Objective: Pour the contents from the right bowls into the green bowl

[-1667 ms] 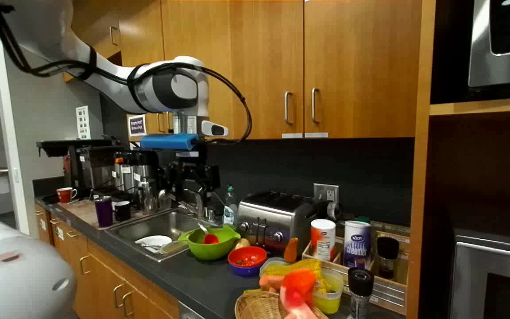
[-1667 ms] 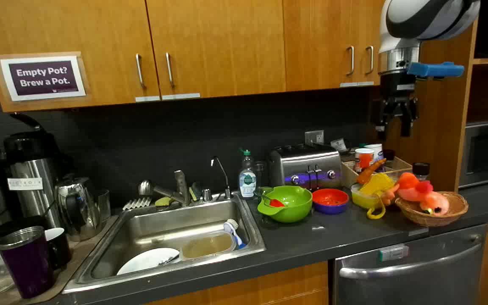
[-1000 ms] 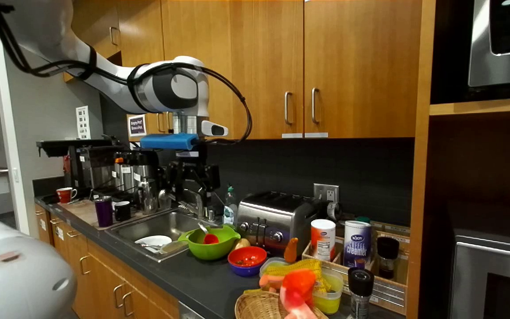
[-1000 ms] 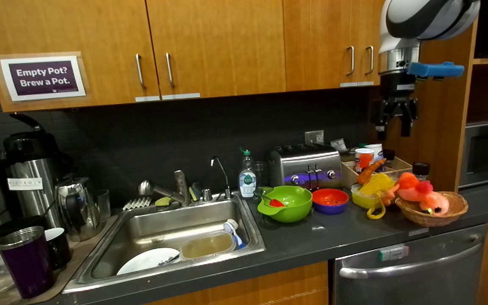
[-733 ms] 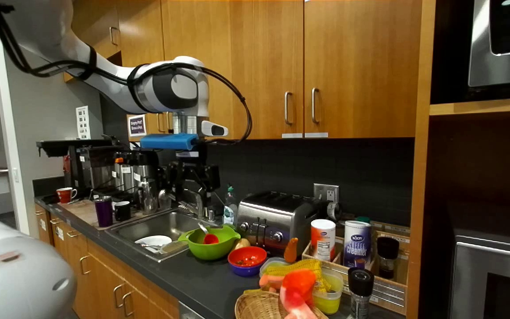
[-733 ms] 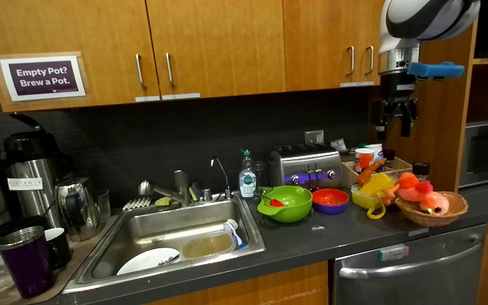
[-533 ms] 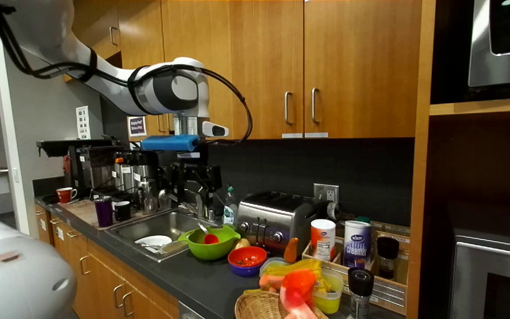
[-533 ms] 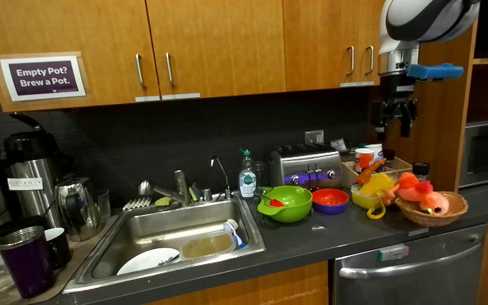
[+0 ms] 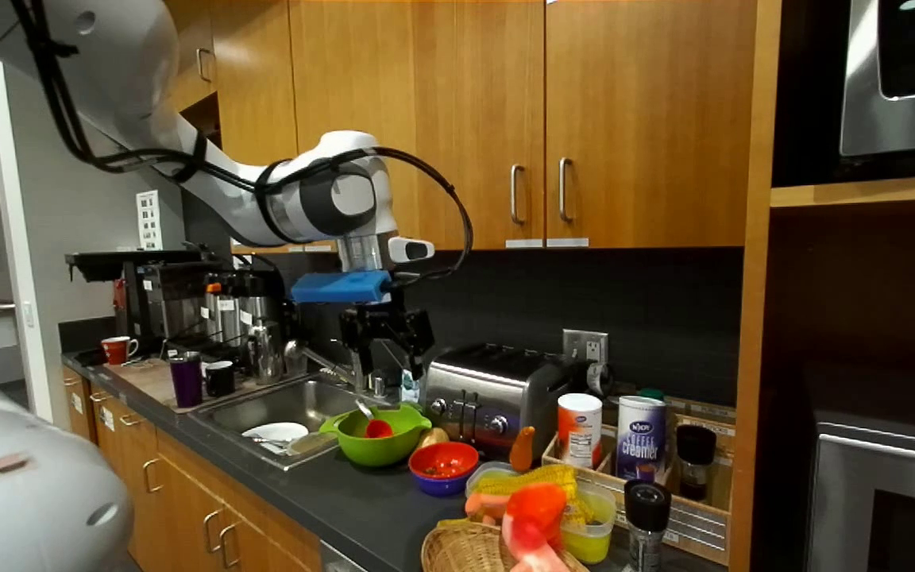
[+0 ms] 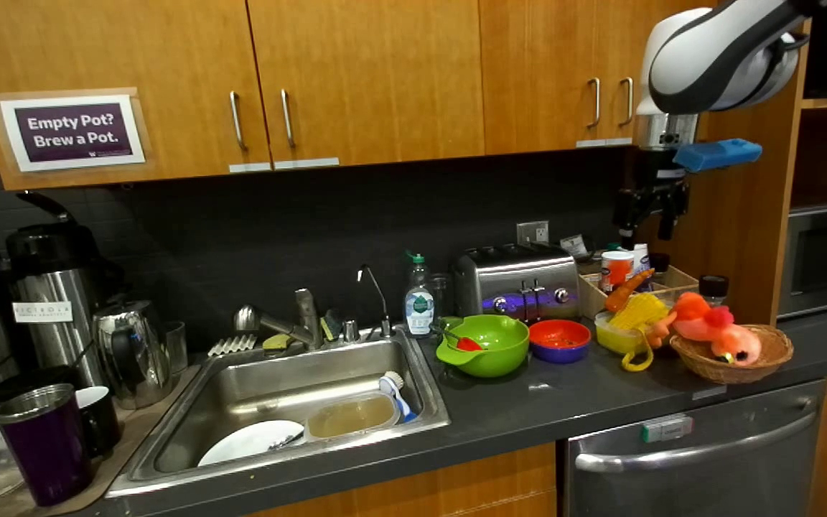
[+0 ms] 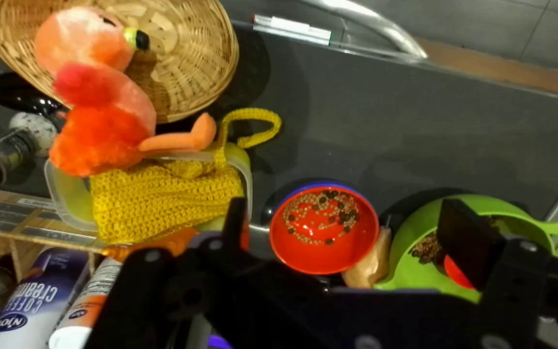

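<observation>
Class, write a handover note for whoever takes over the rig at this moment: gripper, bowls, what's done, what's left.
Gripper: open, empty, above the counter.
Bowls: red bowl sits in blue bowl, beside green bowl; blue bowl's inside hidden.
Done: green bowl holds brown grains; whether poured there is unclear.
To do: probably grip the red bowl, tip its brown and black grains into the green bowl, then check the blue bowl.

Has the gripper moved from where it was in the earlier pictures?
Yes: in both exterior views the gripper is lower and nearer the toaster, which has stayed put.
</observation>
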Controlling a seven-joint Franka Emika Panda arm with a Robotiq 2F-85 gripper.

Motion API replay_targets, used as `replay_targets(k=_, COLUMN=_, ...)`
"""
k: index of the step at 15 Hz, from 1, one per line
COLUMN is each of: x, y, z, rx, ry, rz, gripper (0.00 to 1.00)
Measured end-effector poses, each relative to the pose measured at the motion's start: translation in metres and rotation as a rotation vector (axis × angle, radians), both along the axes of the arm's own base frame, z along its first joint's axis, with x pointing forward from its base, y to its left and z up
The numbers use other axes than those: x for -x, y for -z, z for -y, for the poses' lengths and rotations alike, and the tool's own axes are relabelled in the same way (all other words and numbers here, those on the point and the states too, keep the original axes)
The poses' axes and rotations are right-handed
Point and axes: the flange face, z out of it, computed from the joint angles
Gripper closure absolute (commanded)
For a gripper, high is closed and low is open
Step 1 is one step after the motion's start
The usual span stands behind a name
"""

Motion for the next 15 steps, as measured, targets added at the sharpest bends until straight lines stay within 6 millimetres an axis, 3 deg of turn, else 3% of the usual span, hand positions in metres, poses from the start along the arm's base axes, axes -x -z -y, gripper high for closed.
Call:
replay_targets(k=6, x=-0.032, y=0.029, z=0.014, rx=-0.017, ry=0.025, rz=0.121, gripper=0.0)
replay_targets(k=15, x=-0.071, y=0.071, z=0.022, rx=-0.04, ry=0.052, rz=0.159, gripper=0.0)
